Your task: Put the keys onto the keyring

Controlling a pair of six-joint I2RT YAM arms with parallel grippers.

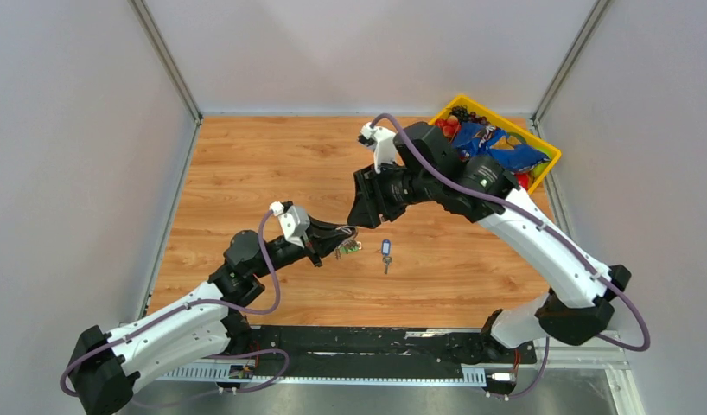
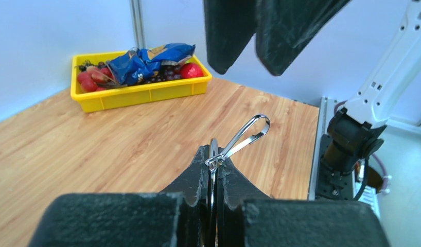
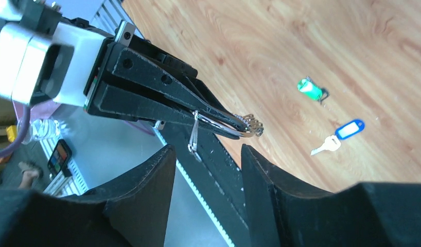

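Clamping the keyring edge-on between its shut fingers, the left gripper holds it off the table near the middle, with a silver clasp sticking out from the ring. The right gripper hangs just above and on the far side of the ring, released, its two fingers spread apart and touching nothing. On the wood just right of the left fingertips lies the green key, with a small dark piece beside it that is too small to make out. The blue key lies a little farther right, apart from the green one, its pale metal blade pointing toward the near edge. A toothed bit of metal shows at the ring's tip; whether it is a key cannot be told. A yellow bin of snacks and fruit sits in the far right corner.
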